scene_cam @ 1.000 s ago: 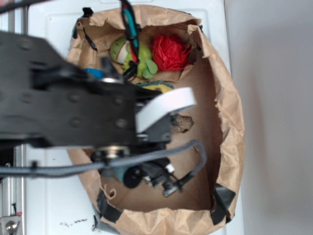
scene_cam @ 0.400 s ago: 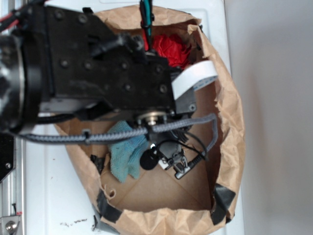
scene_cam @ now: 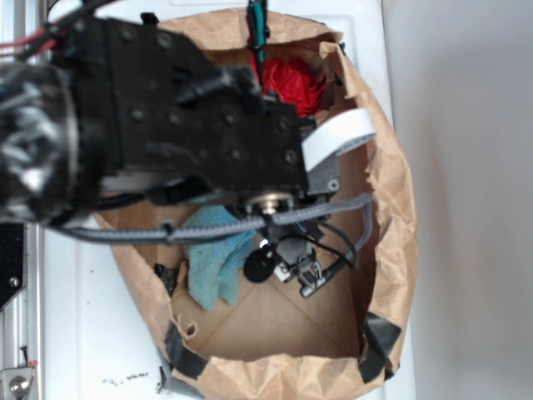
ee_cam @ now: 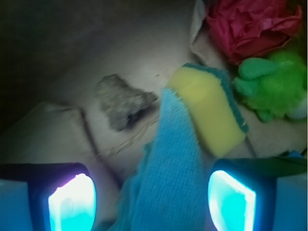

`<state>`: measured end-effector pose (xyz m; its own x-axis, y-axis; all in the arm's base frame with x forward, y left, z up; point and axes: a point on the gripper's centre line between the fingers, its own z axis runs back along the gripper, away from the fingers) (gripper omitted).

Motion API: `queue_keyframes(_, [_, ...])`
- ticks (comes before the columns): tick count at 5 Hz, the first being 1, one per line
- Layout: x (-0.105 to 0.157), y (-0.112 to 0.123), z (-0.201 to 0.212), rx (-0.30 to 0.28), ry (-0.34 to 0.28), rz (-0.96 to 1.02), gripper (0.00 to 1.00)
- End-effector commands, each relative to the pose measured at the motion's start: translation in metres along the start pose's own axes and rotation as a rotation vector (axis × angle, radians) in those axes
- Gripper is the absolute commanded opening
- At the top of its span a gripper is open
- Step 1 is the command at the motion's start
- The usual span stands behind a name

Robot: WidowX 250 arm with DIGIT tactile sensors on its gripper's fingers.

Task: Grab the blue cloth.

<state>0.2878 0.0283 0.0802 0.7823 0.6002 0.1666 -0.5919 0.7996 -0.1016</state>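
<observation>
The blue cloth (scene_cam: 212, 260) is a fuzzy teal rag lying on the brown floor of the paper bag, half under my arm (scene_cam: 191, 142) in the exterior view. In the wrist view the blue cloth (ee_cam: 168, 178) runs up between my two fingers, with one end resting against the yellow sponge. My gripper (ee_cam: 151, 202) is open, with a gap on each side of the cloth; the cloth lies nearer the right finger (ee_cam: 231, 202) than the left finger (ee_cam: 72, 202). From outside, the arm hides the fingers.
A yellow sponge with a green edge (ee_cam: 211, 110), a green plush toy (ee_cam: 274, 82) and a red crumpled ball (ee_cam: 250, 24) lie beyond the cloth. A dark patch (ee_cam: 122, 101) marks the floor. Crumpled paper walls (scene_cam: 391, 192) ring the space.
My arm has swung up and toward the back of the bag, covering the green toy and uncovering the blue cloth. In the last half second it shifted only slightly.
</observation>
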Motion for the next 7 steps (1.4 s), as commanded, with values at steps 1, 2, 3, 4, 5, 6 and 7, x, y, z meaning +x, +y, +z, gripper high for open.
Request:
queue_keyframes(1, [-0.008,0.003,-0.001,-0.004,-0.054,-0.054,1.00])
queue_keyframes(2, [-0.022,0.007,-0.014,0.020,-0.067,-0.089,1.00])
queue_keyframes(3, [-0.030,0.009,-0.015,0.023,-0.077,-0.112,1.00])
queue_keyframes(4, [-0.028,0.007,-0.015,0.021,-0.077,-0.087,0.00])
queue_keyframes(5, [-0.029,0.007,-0.015,0.007,-0.078,-0.079,0.00])
queue_keyframes(6, [-0.029,0.007,-0.015,0.001,-0.076,-0.093,0.00])
queue_keyframes(7, [-0.027,0.007,-0.013,-0.003,-0.026,-0.139,0.00])
